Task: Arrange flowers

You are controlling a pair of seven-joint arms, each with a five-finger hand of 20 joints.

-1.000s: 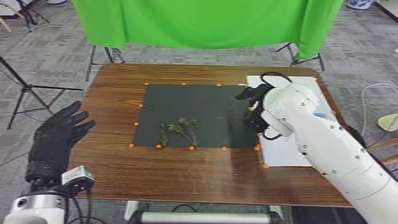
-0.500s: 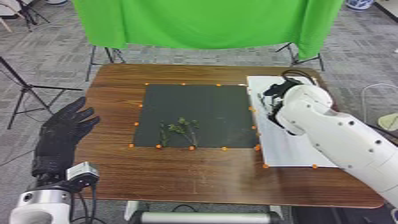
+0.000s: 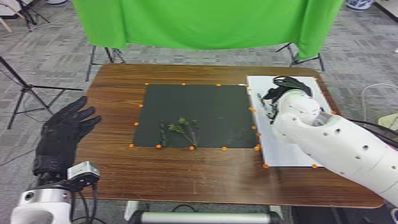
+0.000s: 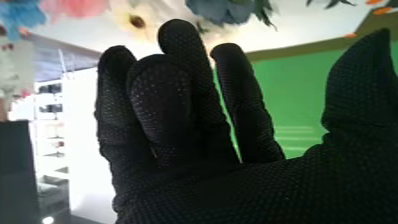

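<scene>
Over the far half of the white board (image 3: 289,150) is my right hand (image 3: 290,91), partly hidden by its own arm. Its glove (image 4: 191,130) has nearly straight fingers and a thumb held apart, nothing between them. Beyond the fingertips in the right wrist view are a blue flower (image 4: 218,10), a pink flower (image 4: 75,6) and a cream flower (image 4: 131,20). Green sprigs (image 3: 184,128) lie on the near part of the dark mat (image 3: 195,102). My left hand (image 3: 62,131) is open beside the table's left edge, away from the sprigs.
Orange markers (image 3: 191,148) line the mat and board. The brown table (image 3: 200,175) extends around them. A green cloth (image 3: 209,22) hangs behind the far edge, and tripod stands (image 3: 27,85) rise at the left.
My right hand has moved from the dark mat's right edge to over the white board, its arm swinging right. The left hand shifted slightly; the sprigs on the mat stayed put.
</scene>
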